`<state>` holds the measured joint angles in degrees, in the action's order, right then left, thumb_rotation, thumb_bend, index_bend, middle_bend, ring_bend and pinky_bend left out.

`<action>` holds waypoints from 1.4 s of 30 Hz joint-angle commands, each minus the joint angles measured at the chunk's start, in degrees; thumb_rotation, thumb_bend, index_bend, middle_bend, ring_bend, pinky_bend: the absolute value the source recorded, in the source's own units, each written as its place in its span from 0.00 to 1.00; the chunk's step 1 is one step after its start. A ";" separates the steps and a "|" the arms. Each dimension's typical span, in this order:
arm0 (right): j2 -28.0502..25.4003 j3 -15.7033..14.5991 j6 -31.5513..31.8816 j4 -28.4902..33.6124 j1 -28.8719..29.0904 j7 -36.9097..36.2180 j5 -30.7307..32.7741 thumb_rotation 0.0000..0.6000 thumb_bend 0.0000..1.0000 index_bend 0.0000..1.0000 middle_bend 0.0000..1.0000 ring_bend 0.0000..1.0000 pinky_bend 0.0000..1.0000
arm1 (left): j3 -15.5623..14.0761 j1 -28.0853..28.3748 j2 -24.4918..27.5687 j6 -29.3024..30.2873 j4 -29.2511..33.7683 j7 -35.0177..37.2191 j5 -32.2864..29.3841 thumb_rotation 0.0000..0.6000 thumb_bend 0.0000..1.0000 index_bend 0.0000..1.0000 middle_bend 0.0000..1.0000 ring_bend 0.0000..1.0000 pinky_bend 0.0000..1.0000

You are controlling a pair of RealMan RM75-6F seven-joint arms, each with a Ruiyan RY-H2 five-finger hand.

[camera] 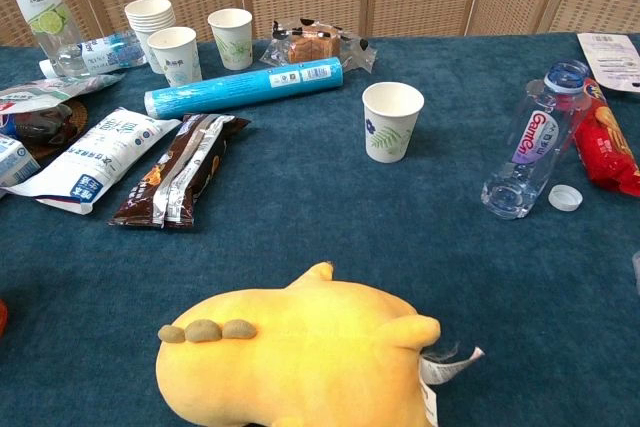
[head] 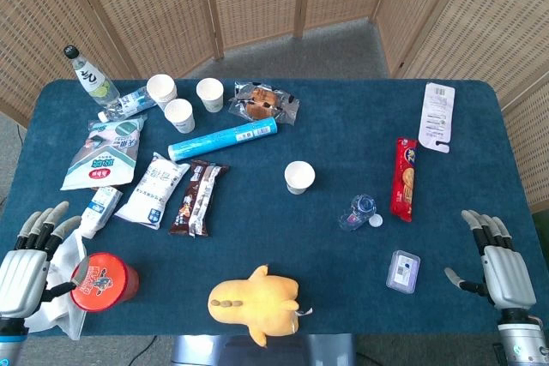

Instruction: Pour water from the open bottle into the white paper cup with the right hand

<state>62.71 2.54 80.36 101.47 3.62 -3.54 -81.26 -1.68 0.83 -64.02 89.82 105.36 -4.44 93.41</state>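
A: Step in hand? Nothing gripped. Right hand (head: 502, 259) hovers at the table's (head: 343, 117) near edge, about 4 o'clock from centre, fingers spread, empty. Left hand (head: 30, 250) at 8 o'clock, fingers apart too, holding nothing, next to a red lidded tub (head: 103, 282).

B: So the reach hasn't begun, I'd judge. Where's the bottle?

A: Open bottle (head: 358, 212) stands upright just right of centre, cap (head: 376, 221) off and lying touching or just beside its base. White paper cup (head: 299, 177) is at its 10 o'clock, near but apart.

B: Next move?

A: Likely the right hand travels toward 10 o'clock, wraps the bottle around its middle, lifts without squeezing water out, then tilts the neck over the cup. The red biscuit pack (head: 404, 177) lies close on the bottle's right, so finger room is tight there.

B: View differences?

A: Chest view shows the bottle's (camera: 532, 142) purple label, low water level and open neck, plus the cup's (camera: 392, 121) leaf print. No hands there. Head view alone shows both hands and the whole layout.
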 commanded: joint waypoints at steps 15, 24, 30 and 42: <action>0.54 0.88 -5.20 -2.50 3.42 -18.63 -2.89 1.00 0.24 0.00 0.00 0.00 0.00 | 0.31 0.11 1.72 0.51 1.22 1.06 0.95 0.58 0.47 0.16 0.06 0.00 0.00; 4.27 3.93 -10.82 -10.75 9.09 -47.58 -4.52 1.00 0.24 0.00 0.00 0.00 0.00 | 0.80 1.06 2.47 -0.84 2.21 0.99 0.56 0.59 0.46 0.16 0.05 0.00 0.00; 7.91 5.02 -12.49 -17.66 12.09 -59.05 -5.21 1.00 0.23 0.00 0.00 0.00 0.00 | 1.22 2.36 4.18 -1.87 4.53 1.96 1.61 0.58 0.47 0.16 0.05 0.00 0.00; 13.89 3.66 -15.54 -25.64 15.61 -66.54 -5.91 1.00 0.23 0.00 0.00 0.00 0.00 | 1.48 2.69 5.20 -1.86 6.71 0.61 1.80 0.59 0.47 0.16 0.05 0.00 0.00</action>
<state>76.43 6.34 64.95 75.99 19.10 -69.93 -87.08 -0.20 3.52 -58.82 87.95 112.08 -3.83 95.21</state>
